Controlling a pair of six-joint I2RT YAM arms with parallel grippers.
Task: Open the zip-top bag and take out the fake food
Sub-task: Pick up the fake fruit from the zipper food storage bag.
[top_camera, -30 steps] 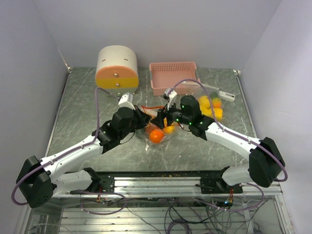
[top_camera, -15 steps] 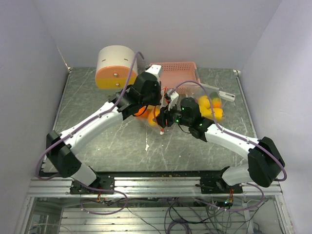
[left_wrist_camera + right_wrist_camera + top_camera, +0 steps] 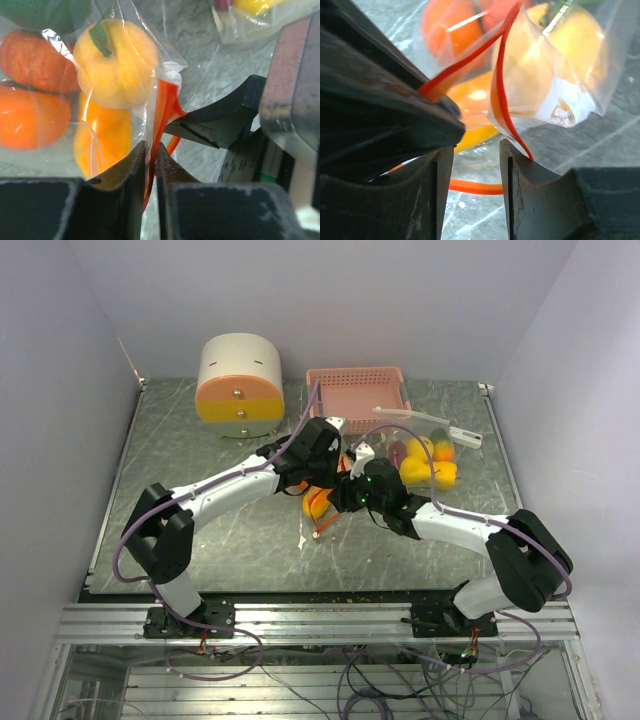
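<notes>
Fake food [image 3: 116, 62] in zip-top bag [image 3: 318, 502]. Rel. to bag: drawer box [image 3: 239, 385] back-L, basket [image 3: 357, 397] behind, 2nd bag [image 3: 428, 462] to R.

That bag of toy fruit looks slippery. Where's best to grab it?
The red zip strip at its mouth, approached edge-on from the open end. It is a thin lip standing clear of the fruit, easy to pinch, as the left hand does.
</notes>
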